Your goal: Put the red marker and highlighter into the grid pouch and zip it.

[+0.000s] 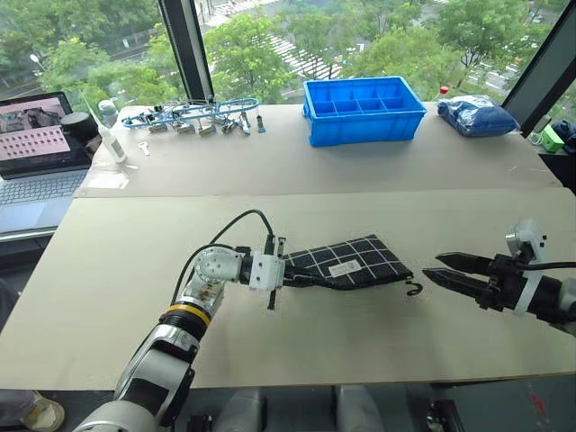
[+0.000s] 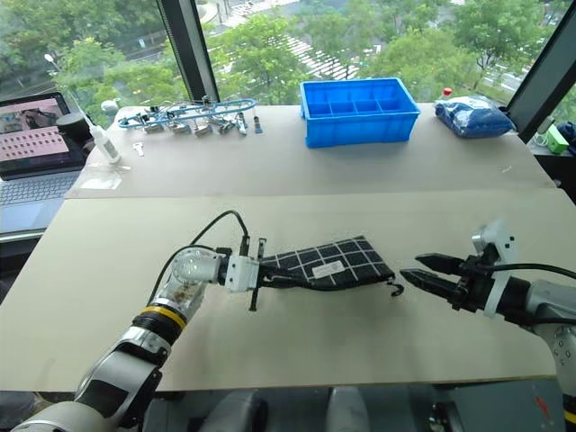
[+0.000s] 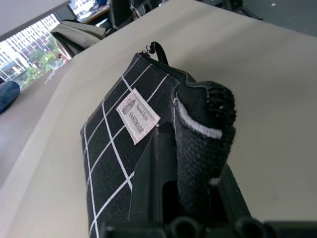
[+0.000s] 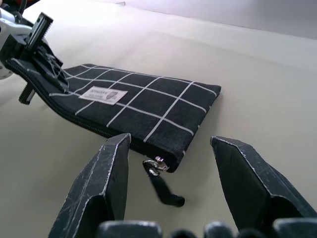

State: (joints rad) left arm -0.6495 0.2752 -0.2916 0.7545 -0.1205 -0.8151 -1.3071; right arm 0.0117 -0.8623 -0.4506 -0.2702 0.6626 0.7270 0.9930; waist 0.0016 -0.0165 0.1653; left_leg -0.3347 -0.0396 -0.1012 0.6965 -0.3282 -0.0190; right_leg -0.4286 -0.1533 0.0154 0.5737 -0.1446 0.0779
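Grid pouch [image 1: 346, 262] sloping over the near table [image 1: 108, 270], label side up, zipper run along its near edge and apparently drawn fully across to the end facing the right claw. Pull cord [image 4: 166, 191] trailing loose on the table off that corner. Left claw [image 1: 281, 266] pinched tight on the pouch's opposite end, fabric bunched between its fingers [image 3: 205, 148], holding that end just off the surface. Right claw [image 4: 168, 198] hanging free, holding nothing, fingers spread fairly wide, aimed at the cord corner but apart from it. Cannot see the red marker or highlighter on the table; likely already inside, though contents hidden, so unconfirmed. Judged near the end: both items probably stowed, zipper seemingly closed. Left to do, at most: checking the slider is fully home, letting go with the left claw, laying the pouch down
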